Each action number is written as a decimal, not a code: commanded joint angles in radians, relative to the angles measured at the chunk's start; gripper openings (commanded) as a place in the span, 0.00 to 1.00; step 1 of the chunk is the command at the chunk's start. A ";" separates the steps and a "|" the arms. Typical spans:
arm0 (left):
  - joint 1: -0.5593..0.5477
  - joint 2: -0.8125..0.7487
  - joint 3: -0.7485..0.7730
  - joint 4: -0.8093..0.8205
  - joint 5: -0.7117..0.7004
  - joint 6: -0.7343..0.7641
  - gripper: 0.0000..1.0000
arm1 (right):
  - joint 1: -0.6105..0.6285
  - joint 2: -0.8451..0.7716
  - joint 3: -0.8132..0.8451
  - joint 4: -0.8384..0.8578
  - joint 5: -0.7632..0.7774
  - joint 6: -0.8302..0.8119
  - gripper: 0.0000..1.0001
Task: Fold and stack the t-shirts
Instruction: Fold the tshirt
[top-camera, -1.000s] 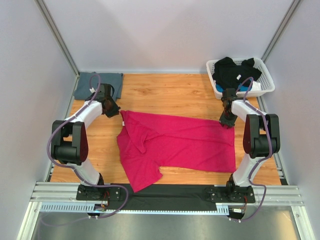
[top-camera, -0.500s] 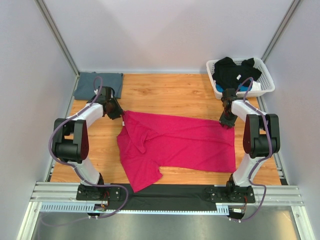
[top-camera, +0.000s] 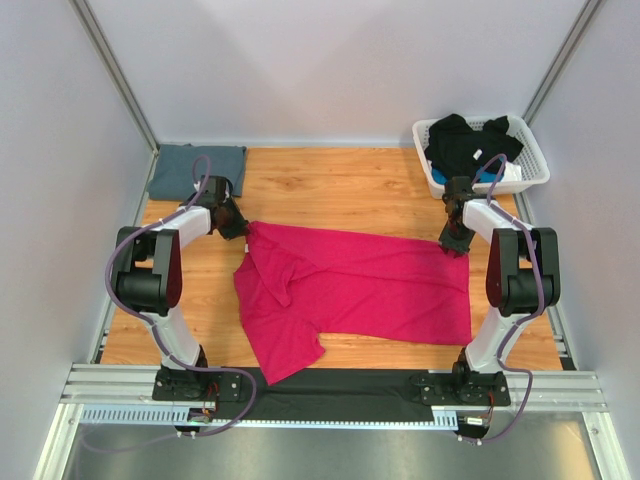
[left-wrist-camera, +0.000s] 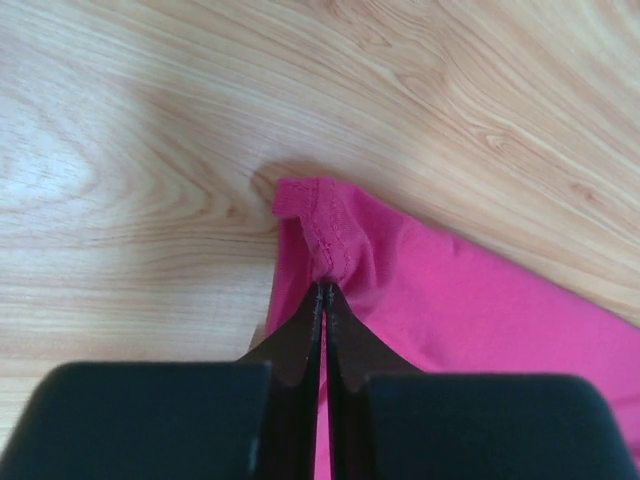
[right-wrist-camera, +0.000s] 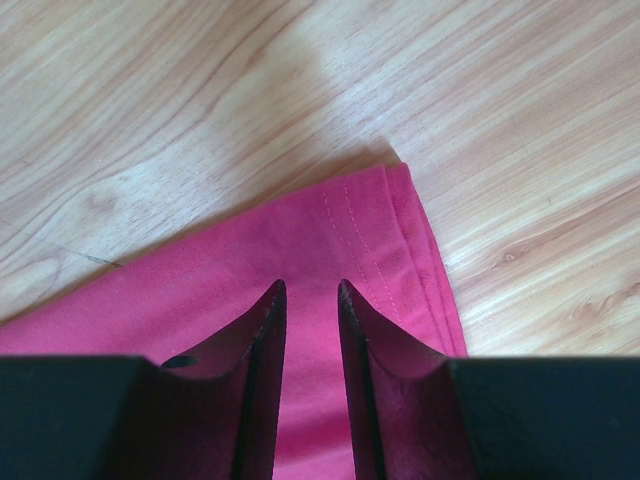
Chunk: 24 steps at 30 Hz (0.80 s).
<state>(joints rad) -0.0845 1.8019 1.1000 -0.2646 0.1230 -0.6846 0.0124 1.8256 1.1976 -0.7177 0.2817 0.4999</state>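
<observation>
Wooden table (top-camera: 330, 190) fills the workspace, with the arm bases at its near edge. Magenta t-shirt (top-camera: 370, 290) lies spread flat across the middle, long side running left to right. One part sticks out toward the near-left, and there are some loose creases on the left side. Slate blue-grey t-shirt (top-camera: 190, 170) sits folded in a flat rectangle at the far-left corner of the table, well apart from the magenta one. White lattice basket (top-camera: 530, 150) is at the far-right corner, tilted a little against the table edge, with a black garment (top-camera: 465, 140) heaped inside and spilling over the rim. A bit of blue shows under it.

Left gripper (top-camera: 235, 228) is at the magenta shirt's far-left corner. In the wrist view the fingers (left-wrist-camera: 300, 335) are pressed together, pinching the stitched hem right at that corner — the cloth puckers up at the tips.

Right gripper (top-camera: 455, 245) is over the shirt's far-right corner. In the wrist view the fingers (right-wrist-camera: 262, 330) stand a narrow gap apart, with flat pink cloth and its double-stitched hem showing between and just beyond them. No fold is caught between them — can't tell if the tips touch the cloth.
</observation>
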 joint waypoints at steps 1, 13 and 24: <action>0.003 -0.016 0.017 0.034 -0.029 0.010 0.00 | -0.002 0.006 0.034 -0.002 0.017 -0.004 0.29; 0.017 -0.118 -0.029 0.004 -0.120 -0.018 0.00 | -0.003 0.014 0.040 -0.012 0.034 -0.008 0.29; 0.017 -0.141 -0.083 -0.061 -0.138 -0.078 0.00 | -0.003 0.014 0.034 -0.017 0.040 0.000 0.29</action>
<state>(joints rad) -0.0769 1.6913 1.0294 -0.3038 -0.0051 -0.7387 0.0124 1.8332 1.2034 -0.7319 0.2974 0.5003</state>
